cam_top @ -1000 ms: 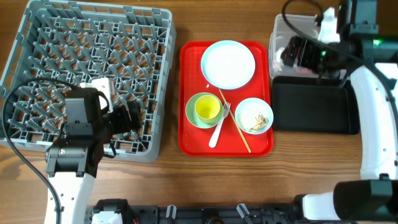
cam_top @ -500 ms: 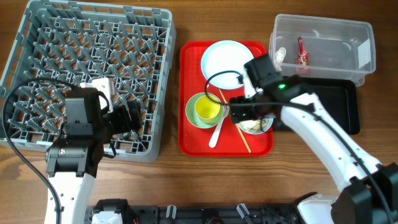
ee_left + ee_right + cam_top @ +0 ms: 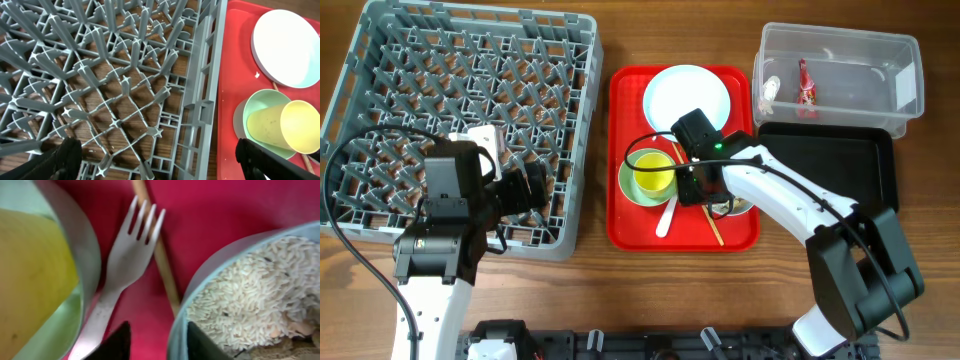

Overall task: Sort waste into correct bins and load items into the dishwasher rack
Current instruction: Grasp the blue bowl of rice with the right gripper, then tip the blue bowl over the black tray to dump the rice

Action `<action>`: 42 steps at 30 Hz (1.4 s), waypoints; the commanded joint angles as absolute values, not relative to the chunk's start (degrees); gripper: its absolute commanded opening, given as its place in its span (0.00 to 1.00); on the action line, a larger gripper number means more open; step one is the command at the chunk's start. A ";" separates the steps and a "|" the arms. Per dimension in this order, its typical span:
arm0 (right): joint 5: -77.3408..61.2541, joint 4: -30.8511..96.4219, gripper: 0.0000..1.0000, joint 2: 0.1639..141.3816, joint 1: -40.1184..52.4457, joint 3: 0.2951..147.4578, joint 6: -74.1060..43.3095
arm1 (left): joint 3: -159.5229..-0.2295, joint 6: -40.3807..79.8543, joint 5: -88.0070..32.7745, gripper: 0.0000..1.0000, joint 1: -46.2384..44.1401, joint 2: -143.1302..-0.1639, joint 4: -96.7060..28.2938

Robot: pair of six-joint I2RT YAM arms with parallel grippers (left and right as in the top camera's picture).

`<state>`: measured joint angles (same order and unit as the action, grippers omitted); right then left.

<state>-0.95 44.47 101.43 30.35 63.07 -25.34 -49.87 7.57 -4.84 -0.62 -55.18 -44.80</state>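
Movement on the right side: the right end effector [image 3: 160,342] has left the clear rectangular plastic tub [image 3: 910,70], crossed the shallow black rectangular tray [image 3: 820,170], and now sits low over the red serving tray [image 3: 625,200]. It is further left than half a second ago. Its fingers [image 3: 112,340] stand modestly apart, gripping nothing, and the rim of the small white bowl [image 3: 177,315] runs up between them. Rice-like scraps [image 3: 250,295] fill that bowl. The left arm hasn't budged.

The white plastic fork [image 3: 125,260] lies just left of the fingers, tines up, handle trailing along the pale green bowl [image 3: 630,185]. A thin wooden stick [image 3: 157,255] lies close beside the tines. That gap between the two bowls is tight. The small yellow cup [image 3: 653,172] sits inside the green bowl, and the white round plate [image 3: 687,103] lies at the tray's far end, rim near the cup.

In the tub, the small red crinkled wrapper [image 3: 806,85] and the small white crumpled scrap [image 3: 769,92] rest apart on the floor. The black tray is bare, its left edge just beside the red tray.

The left end effector [image 3: 162,160] hangs wide open over the near right corner of the large grey plastic pegged crate [image 3: 582,120]. Only a thin strip of wooden counter [image 3: 620,290] separates crate wall from red tray.
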 commanded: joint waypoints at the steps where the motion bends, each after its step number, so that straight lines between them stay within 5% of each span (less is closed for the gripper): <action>1: 2.26 44.18 0.23 102.45 30.55 62.43 -28.69 | -51.07 6.85 -5.76 1.00 -0.23 -55.09 -44.69; 8: 4.12 44.38 0.08 102.94 30.55 62.22 -30.04 | -51.07 6.85 -5.76 1.00 -0.23 -55.09 -44.69; 26: -3.09 47.40 0.04 91.09 28.34 69.32 -26.92 | -51.07 6.85 -5.76 1.00 -0.23 -55.09 -44.66; 42: -43.53 48.07 0.04 87.53 -10.52 64.03 -4.97 | -51.07 6.85 -5.76 1.00 -0.23 -55.09 -44.66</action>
